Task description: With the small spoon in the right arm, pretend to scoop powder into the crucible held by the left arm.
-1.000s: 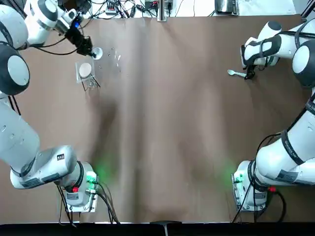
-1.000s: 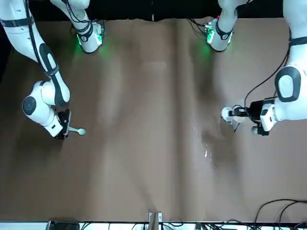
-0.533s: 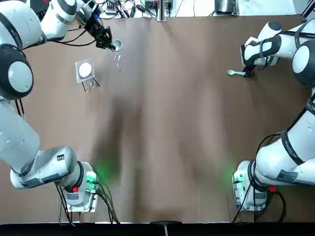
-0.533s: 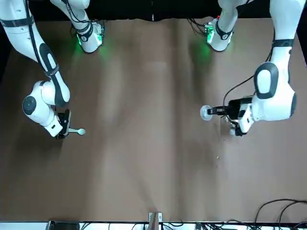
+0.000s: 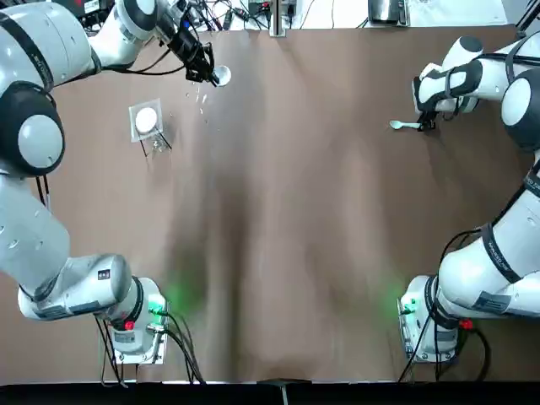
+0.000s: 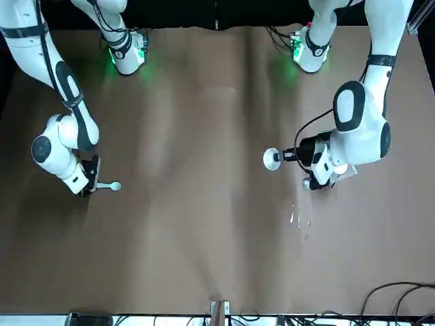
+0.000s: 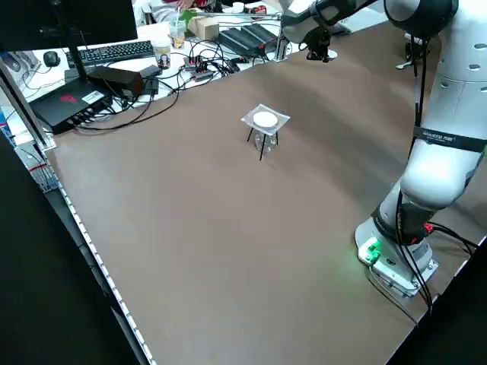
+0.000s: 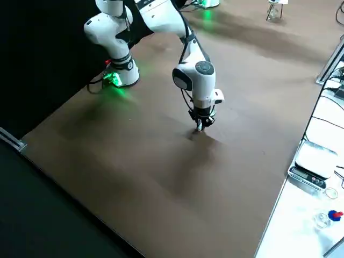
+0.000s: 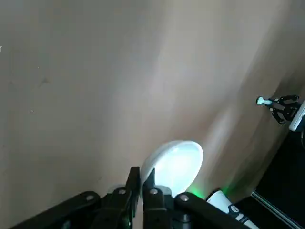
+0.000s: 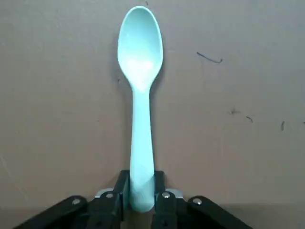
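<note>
Left fingers are clamped on the rim of the crucible, which juts out just past their tips, up off the desk. Across the way, right fingers pinch the spoon by its handle end (bowl facing up, pointing straight out from the tips), low over the desk. Spoon and crucible are well apart.

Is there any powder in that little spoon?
Empty. The spoon shows a bare, clean bowl in the right wrist view.
</note>
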